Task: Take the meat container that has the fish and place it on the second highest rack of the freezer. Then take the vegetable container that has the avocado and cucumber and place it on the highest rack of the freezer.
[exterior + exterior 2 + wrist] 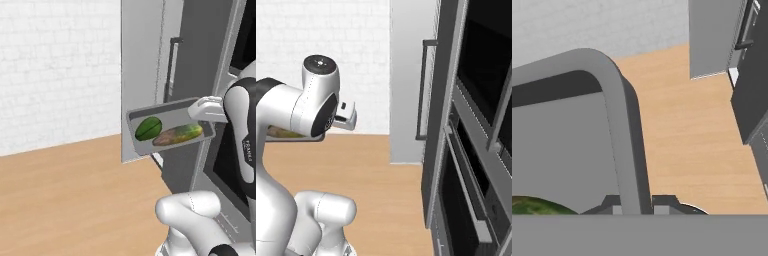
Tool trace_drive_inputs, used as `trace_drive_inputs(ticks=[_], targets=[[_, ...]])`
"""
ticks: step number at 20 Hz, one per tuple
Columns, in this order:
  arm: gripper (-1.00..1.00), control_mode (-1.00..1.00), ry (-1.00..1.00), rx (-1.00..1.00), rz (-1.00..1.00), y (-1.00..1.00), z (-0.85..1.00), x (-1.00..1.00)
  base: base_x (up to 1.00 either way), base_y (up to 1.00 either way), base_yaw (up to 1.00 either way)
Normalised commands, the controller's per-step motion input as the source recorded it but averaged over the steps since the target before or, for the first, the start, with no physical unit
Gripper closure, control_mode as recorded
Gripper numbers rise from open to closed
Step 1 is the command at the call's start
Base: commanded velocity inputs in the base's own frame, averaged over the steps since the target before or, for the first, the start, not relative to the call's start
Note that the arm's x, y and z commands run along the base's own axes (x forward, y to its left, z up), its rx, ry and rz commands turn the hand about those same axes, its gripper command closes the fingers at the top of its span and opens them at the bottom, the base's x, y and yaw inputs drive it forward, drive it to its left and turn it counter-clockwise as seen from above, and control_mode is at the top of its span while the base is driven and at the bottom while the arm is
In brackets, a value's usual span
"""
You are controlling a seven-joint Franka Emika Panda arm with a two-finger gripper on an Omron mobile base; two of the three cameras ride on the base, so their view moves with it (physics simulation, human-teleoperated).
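Gripper clamped on grey tray rim, avocado, cucumber inside

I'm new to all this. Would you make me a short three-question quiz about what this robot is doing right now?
1. True or false: the pincer is clamped on the rim of the grey tray.
2. Which two vegetables lie in the tray?
A. avocado and cucumber
B. tomato and carrot
C. onion and potato
3. Fill in: in the left base view, the tray is held in the air in front of the tall grey ______.

Key: 1 true; 2 A; 3 freezer door.
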Motion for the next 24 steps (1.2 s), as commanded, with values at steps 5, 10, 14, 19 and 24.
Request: trace_drive_inputs(ticks=[5, 10, 14, 19, 24], targets=[[1.0, 1.0, 0.0, 0.0, 0.0, 0.0, 0.0, 0.0, 0.97, 0.42, -0.32], [1.0, 1.0, 0.0, 0.0, 0.0, 0.0, 0.0, 0.0, 0.58, 0.58, -0.43], [1.0, 1.0, 0.0, 0.0, 0.0, 0.0, 0.0, 0.0, 0.33, 0.6, -0.47], [1.0, 1.0, 0.0, 0.0, 0.0, 0.0, 0.0, 0.0, 0.29, 0.49, -0.46], [1.0, 1.0, 0.0, 0.0, 0.0, 0.0, 0.0, 0.0, 0.32, 0.61, -0.54]])
